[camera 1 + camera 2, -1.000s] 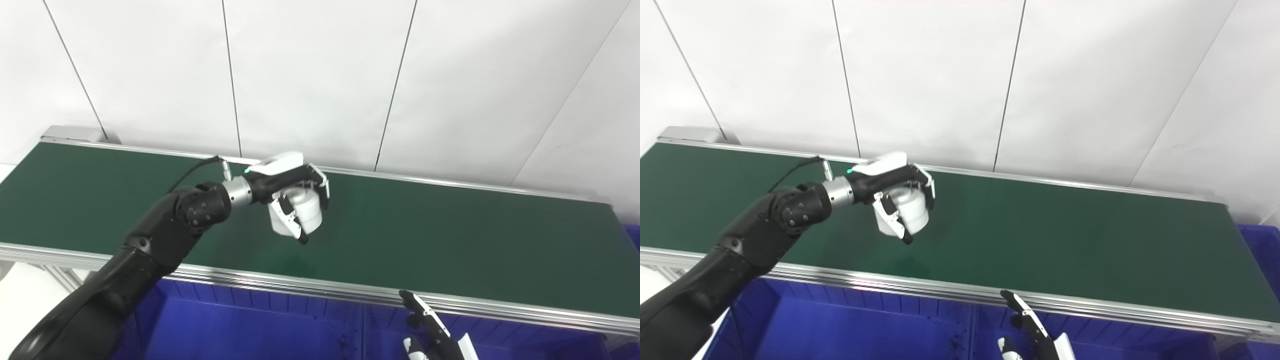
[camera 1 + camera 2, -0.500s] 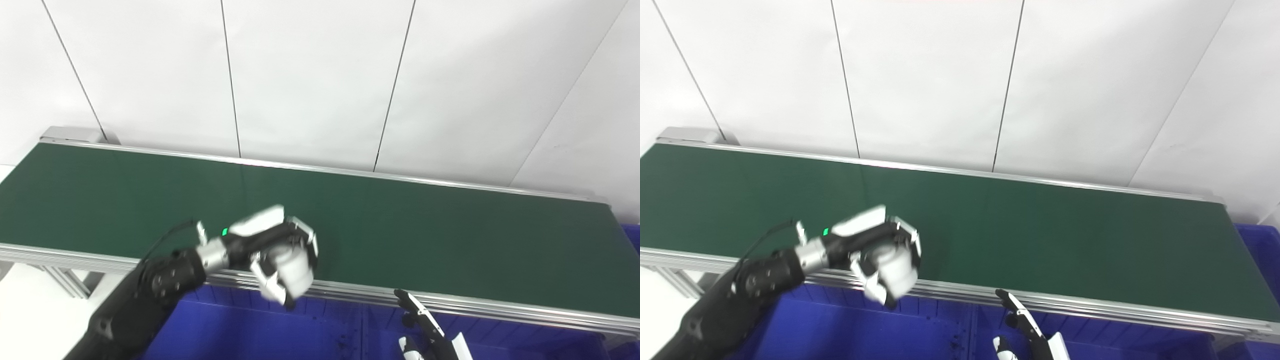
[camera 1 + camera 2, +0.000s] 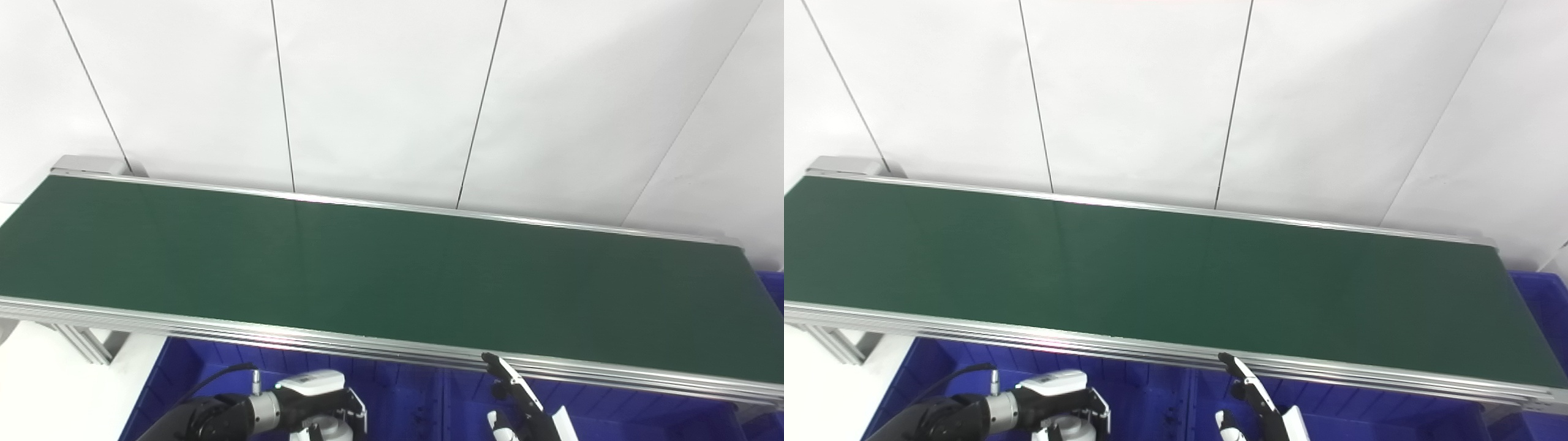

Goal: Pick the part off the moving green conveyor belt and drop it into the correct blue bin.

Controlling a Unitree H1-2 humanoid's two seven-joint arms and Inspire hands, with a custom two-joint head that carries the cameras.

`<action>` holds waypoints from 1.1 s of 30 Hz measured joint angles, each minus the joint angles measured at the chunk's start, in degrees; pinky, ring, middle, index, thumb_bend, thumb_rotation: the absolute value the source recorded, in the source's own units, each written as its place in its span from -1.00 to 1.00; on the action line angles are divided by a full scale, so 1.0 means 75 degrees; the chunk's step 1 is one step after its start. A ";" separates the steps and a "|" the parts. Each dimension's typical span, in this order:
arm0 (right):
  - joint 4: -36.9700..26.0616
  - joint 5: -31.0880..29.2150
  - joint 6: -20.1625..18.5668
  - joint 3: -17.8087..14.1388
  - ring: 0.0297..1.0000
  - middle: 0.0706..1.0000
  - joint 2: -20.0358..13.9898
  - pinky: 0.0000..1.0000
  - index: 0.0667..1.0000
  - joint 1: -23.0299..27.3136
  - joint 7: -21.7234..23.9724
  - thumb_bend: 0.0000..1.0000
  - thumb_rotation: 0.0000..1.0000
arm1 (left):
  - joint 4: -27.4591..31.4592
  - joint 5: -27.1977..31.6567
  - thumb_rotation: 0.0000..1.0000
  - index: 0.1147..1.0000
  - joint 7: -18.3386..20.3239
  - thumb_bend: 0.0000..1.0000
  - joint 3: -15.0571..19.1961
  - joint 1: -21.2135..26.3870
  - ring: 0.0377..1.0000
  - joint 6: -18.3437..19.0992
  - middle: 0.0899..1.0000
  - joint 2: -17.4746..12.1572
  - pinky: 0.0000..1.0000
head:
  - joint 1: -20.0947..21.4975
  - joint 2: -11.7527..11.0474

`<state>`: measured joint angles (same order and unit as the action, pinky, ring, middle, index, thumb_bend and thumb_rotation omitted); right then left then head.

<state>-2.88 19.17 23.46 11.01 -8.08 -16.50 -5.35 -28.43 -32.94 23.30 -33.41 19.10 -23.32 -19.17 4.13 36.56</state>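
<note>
My left hand (image 3: 318, 407) is low at the bottom edge, over the blue bin (image 3: 404, 401) in front of the belt. It is shut on a white cylindrical part (image 3: 327, 429), which is half cut off by the picture edge; it also shows in the right eye view (image 3: 1069, 429). My right hand (image 3: 520, 407) rests at the bottom right over the bin with its fingers apart, holding nothing. The green conveyor belt (image 3: 392, 275) has no part on it.
The belt's aluminium front rail (image 3: 367, 346) runs above the bins. A divider wall (image 3: 1191, 404) splits the blue bins between my hands. Another blue bin (image 3: 1540, 300) stands at the belt's right end. White wall panels are behind.
My left hand has carried the white part from above the belt, down over the front rail, and low over the blue bin. The right hand has stayed put.
</note>
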 measured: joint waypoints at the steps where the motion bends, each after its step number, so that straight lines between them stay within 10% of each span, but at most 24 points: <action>1: -0.0012 0.0003 0.0000 0.0000 0.79 0.80 0.0004 0.72 0.77 0.0008 0.0008 -0.28 0.91 | -0.0004 -0.0085 -0.48 0.82 -0.0063 0.45 -0.0022 0.0012 0.94 -0.0052 0.89 0.0002 0.91 | 0.0000 0.0012; 6: -0.0134 -0.0013 0.0000 -0.0013 0.79 0.80 0.0007 0.71 0.77 -0.0023 0.0039 -0.27 0.91 | -0.0077 0.0147 -0.43 0.63 -0.0492 0.32 -0.0157 -0.0033 0.73 -0.0201 0.72 -0.0049 0.69 | 0.0035 0.0047; 18: -0.0279 0.0118 -0.0031 -0.0066 0.77 0.82 0.0119 0.68 0.78 -0.0058 0.0168 -0.20 0.95 | 0.1358 0.4276 -0.07 0.65 0.0046 0.09 0.1112 -0.1619 0.63 -0.0297 0.67 0.0214 0.52 | 0.0795 0.0737; 23: -0.0286 0.0338 -0.0157 -0.0041 0.78 0.83 0.0261 0.69 0.78 -0.0032 0.0182 -0.15 0.98 | 0.1839 0.4343 0.18 0.72 0.0033 -0.09 0.1413 -0.2195 0.69 -0.0301 0.76 0.0410 0.59 | 0.1217 0.1263; 33: -0.0415 0.0401 -0.0324 -0.0030 0.79 0.83 0.0353 0.71 0.80 -0.0019 0.0322 -0.16 0.95 | 0.1863 0.4526 0.58 0.85 0.0249 -0.20 0.1944 -0.2338 0.87 -0.0301 0.91 0.0606 0.76 | 0.1500 0.1395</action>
<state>-5.99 22.18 21.03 10.79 -5.43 -16.65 -2.93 -14.46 1.00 25.17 -18.83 1.56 -25.57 -14.62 15.38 47.02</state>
